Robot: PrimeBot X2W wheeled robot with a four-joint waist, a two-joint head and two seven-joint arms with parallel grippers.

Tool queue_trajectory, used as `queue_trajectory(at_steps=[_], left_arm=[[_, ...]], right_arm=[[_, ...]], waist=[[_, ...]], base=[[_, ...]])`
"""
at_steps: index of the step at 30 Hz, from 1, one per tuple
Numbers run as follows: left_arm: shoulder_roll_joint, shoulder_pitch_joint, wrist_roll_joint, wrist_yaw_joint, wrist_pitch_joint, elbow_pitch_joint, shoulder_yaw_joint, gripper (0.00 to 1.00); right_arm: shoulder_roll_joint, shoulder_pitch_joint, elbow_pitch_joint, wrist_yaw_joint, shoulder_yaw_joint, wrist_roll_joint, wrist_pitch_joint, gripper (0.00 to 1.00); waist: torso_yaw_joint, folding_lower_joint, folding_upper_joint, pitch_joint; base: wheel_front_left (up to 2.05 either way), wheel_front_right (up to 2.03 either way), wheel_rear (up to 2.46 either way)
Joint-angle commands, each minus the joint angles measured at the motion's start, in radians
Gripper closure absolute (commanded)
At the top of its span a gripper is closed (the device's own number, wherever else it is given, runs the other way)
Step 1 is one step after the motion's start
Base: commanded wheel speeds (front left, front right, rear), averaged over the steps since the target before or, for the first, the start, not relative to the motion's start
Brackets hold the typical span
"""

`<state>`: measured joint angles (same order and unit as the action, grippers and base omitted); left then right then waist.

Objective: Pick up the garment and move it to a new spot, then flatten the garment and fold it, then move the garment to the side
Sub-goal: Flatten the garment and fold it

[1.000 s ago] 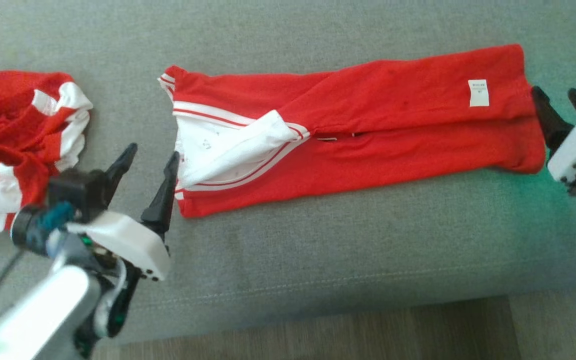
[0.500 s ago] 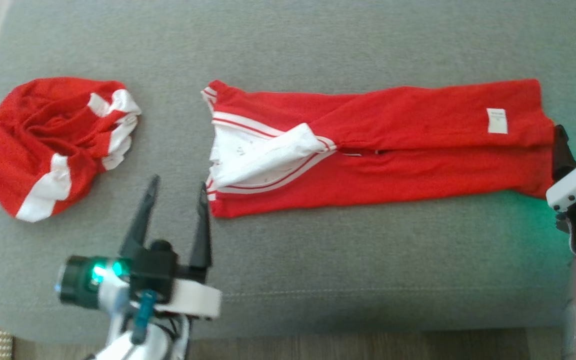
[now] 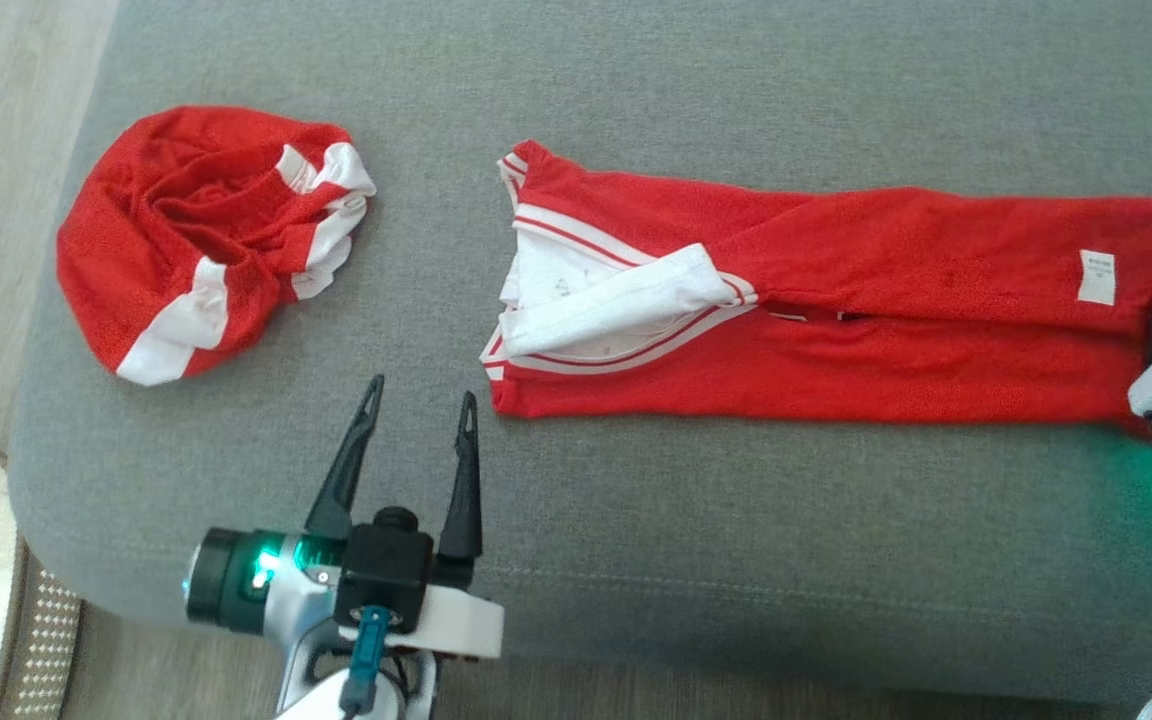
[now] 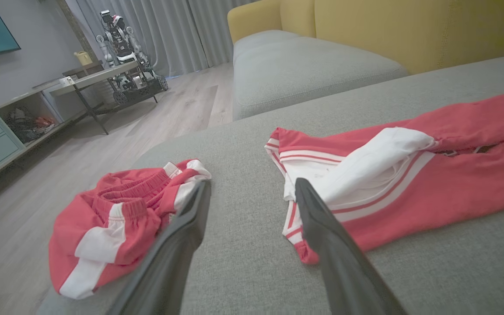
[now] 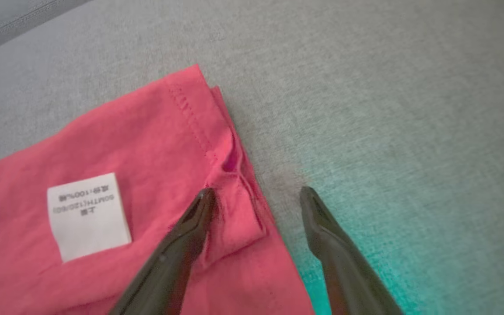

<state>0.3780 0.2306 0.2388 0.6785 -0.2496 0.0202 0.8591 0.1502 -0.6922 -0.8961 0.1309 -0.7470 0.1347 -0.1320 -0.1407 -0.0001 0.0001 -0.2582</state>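
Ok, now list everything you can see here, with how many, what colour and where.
long garment: one, red with white trim, laid out lengthwise across the cushion
label: one, white, on the long garment near its right end
crumpled garment: one, red and white, bunched at the cushion's left end
cushion: one, grey, under both garments
backrest: one, yellow, behind the cushion
floor: pale wood, beside the cushion
left gripper: one, dark fingers, open, over bare cushion near the long garment's white-trimmed end
right gripper: one, dark fingers, open, at the hem of the label end
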Motion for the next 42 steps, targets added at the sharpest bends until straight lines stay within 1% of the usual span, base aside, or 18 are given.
queue_trajectory(at_steps=[1, 6, 7, 8, 9, 11, 13, 15, 20, 23, 27, 30, 33, 38, 39, 40, 42], left_arm=[[0.004, 0.014, -0.010, -0.003, -0.012, 0.020, -0.041, 0.00], [-0.016, 0.000, -0.024, -0.027, -0.012, 0.009, -0.060, 0.00], [-0.017, -0.002, -0.026, -0.031, -0.012, 0.007, -0.063, 0.00], [-0.019, -0.005, -0.028, -0.034, -0.012, 0.006, -0.065, 0.00], [-0.021, -0.008, -0.030, -0.037, -0.012, 0.005, -0.068, 0.00], [-0.025, -0.015, -0.035, -0.042, -0.012, 0.005, -0.073, 0.00], [-0.028, -0.021, -0.039, -0.045, -0.012, 0.006, -0.079, 0.00], [-0.030, -0.024, -0.040, -0.047, -0.012, 0.006, -0.083, 0.00], [-0.043, -0.037, -0.049, -0.057, -0.012, 0.006, -0.107, 0.00], [-0.046, -0.044, -0.051, -0.063, -0.012, 0.006, -0.121, 0.00], [-0.047, -0.052, -0.058, -0.073, -0.012, 0.004, -0.137, 0.00], [-0.042, -0.055, -0.065, -0.080, -0.012, 0.006, -0.150, 0.00], [-0.033, -0.054, -0.072, -0.088, -0.012, 0.004, -0.161, 0.00], [-0.026, -0.044, -0.083, -0.098, -0.012, 0.007, -0.174, 0.00], [-0.027, -0.042, -0.084, -0.101, -0.012, 0.007, -0.174, 0.00], [-0.027, -0.042, -0.084, -0.101, -0.012, 0.007, -0.174, 0.00], [-0.029, -0.039, -0.086, -0.109, -0.012, 0.003, -0.173, 0.00]], right_arm=[[0.011, -0.030, 0.008, 0.000, 0.011, 0.017, -0.005, 0.00], [0.022, -0.033, -0.078, 0.000, -0.016, 0.111, -0.034, 0.01], [0.022, -0.032, -0.092, 0.000, -0.025, 0.121, -0.046, 0.10], [0.021, -0.032, -0.103, 0.000, -0.034, 0.131, -0.056, 0.24], [0.020, -0.032, -0.115, 0.000, -0.042, 0.139, -0.066, 0.50], [0.009, -0.035, -0.142, 0.000, -0.054, 0.145, -0.095, 0.69], [0.001, -0.042, -0.168, 0.000, -0.051, 0.142, -0.114, 1.00], [-0.001, -0.045, -0.177, 0.000, -0.046, 0.140, -0.115, 1.00], [0.009, -0.044, -0.160, 0.000, -0.015, 0.133, -0.015, 1.00], [0.021, -0.038, -0.135, 0.000, 0.010, 0.140, 0.043, 1.00], [0.042, -0.032, -0.107, 0.000, 0.042, 0.131, 0.077, 1.00], [0.063, -0.029, -0.063, 0.000, 0.087, 0.135, 0.096, 1.00], [0.072, -0.035, -0.001, 0.000, 0.130, 0.135, 0.100, 1.00], [0.076, -0.042, 0.123, 0.000, 0.201, 0.104, 0.065, 1.00], [0.077, -0.042, 0.150, 0.000, 0.215, 0.094, 0.054, 1.00], [0.077, -0.042, 0.150, 0.000, 0.215, 0.094, 0.054, 1.00], [0.066, -0.040, 0.199, 0.000, 0.252, 0.064, 0.022, 1.00]], waist=[[-0.005, 0.0001, -0.0001, -0.001], [-0.014, 0.0001, -0.0001, 0.009], [-0.016, 0.0001, -0.0001, 0.012], [-0.017, 0.0001, -0.0001, 0.015], [-0.018, 0.0001, -0.0001, 0.018], [-0.019, 0.0001, -0.0001, 0.023], [-0.018, 0.0001, -0.0001, 0.026], [-0.015, 0.0001, -0.0001, 0.027], [0.011, 0.0001, -0.0001, 0.032], [0.038, 0.0001, -0.0001, 0.036], [0.078, 0.0001, -0.0001, 0.041], [0.114, 0.0001, -0.0001, 0.037], [0.154, 0.0001, -0.0001, 0.029], [0.208, 0.0001, -0.0001, 0.018], [0.216, 0.0001, -0.0001, 0.017], [0.216, 0.0001, -0.0001, 0.017], [0.225, 0.0001, -0.0001, 0.017]], base=[[0.00, 0.00, 0.00], [0.00, 0.00, 0.00], [0.00, 0.00, 0.00], [0.00, 0.00, 0.00], [0.00, 0.00, 0.00], [0.00, 0.00, 0.00], [0.00, 0.00, 0.00], [0.00, 0.00, 0.00], [0.00, 0.00, 0.00], [0.00, 0.00, 0.00], [0.00, 0.00, 0.00], [0.00, 0.00, 0.00], [0.00, 0.00, 0.00], [0.00, 0.00, 0.00], [0.00, 0.00, 0.00], [0.00, 0.00, 0.00], [0.00, 0.00, 0.00]])
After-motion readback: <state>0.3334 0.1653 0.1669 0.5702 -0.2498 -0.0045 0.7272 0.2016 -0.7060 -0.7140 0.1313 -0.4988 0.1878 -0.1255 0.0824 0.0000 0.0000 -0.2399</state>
